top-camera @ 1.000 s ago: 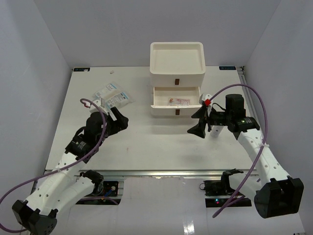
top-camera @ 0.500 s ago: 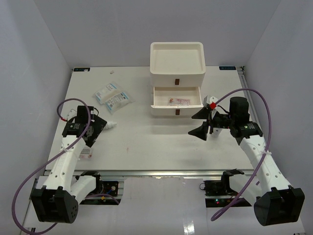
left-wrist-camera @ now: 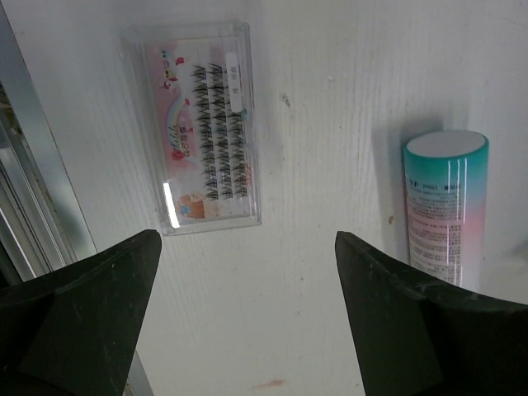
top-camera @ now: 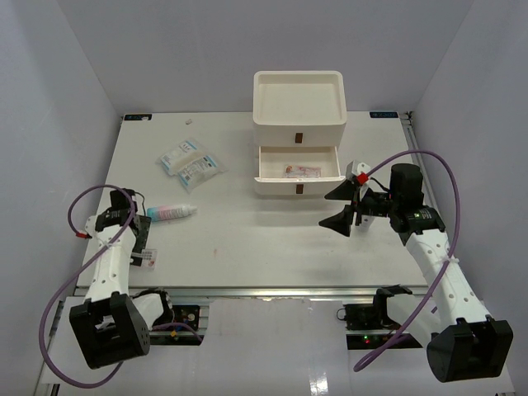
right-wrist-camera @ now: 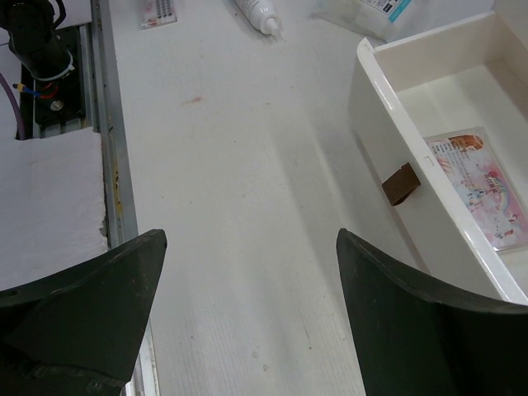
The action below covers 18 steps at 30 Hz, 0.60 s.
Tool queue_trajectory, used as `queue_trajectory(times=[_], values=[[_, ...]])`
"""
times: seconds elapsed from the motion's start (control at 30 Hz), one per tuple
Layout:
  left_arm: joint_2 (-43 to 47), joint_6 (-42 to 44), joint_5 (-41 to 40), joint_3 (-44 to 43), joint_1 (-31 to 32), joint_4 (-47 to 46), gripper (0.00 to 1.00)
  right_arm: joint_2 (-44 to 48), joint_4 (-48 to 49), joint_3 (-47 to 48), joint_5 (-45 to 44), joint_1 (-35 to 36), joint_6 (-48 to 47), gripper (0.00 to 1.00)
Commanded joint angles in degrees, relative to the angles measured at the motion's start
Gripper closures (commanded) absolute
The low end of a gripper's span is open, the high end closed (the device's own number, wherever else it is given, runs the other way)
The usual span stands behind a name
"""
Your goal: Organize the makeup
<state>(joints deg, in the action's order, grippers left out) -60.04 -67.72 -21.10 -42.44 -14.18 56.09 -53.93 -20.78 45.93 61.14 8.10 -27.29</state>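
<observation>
Probably a robotics lab cell: bare white walls (top-camera: 206,49) around a table (top-camera: 247,243) (aluminium rail (top-camera: 272,294) in front).

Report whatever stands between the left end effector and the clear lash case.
Nothing visible does. The left end effector is open, and only table surface lies between it and the lash case. The pink-teal tube lies off to one side, apart from the case.

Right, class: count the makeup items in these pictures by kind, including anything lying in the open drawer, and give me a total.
Lash cases: 2 (one on the table, one in the open drawer)
Pink-blue tube: 1
Clear packets: 2
Total: 5
</observation>
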Motion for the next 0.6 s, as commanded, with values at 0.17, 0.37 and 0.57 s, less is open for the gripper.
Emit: queue_trajectory(times=[0.17,0.37,0.57], values=[[-4.59,3.72,-0.22,2.46,-11.94,-6.92,0.02,0.17,2.05,-0.84,3.06,-2.34,0.48,0.1],[-8.35,8.17,0.6,3.65,-18.0,-10.84,0.02,-0.7,2.05,-0.87,3.4,-4.22,0.57,0.1],[-12.73,10.13,1.54,3.42,-19.04,-14.0,0.02,-1.08,2.31,-1.1,4.65,-6.03,0.91,0.1]])
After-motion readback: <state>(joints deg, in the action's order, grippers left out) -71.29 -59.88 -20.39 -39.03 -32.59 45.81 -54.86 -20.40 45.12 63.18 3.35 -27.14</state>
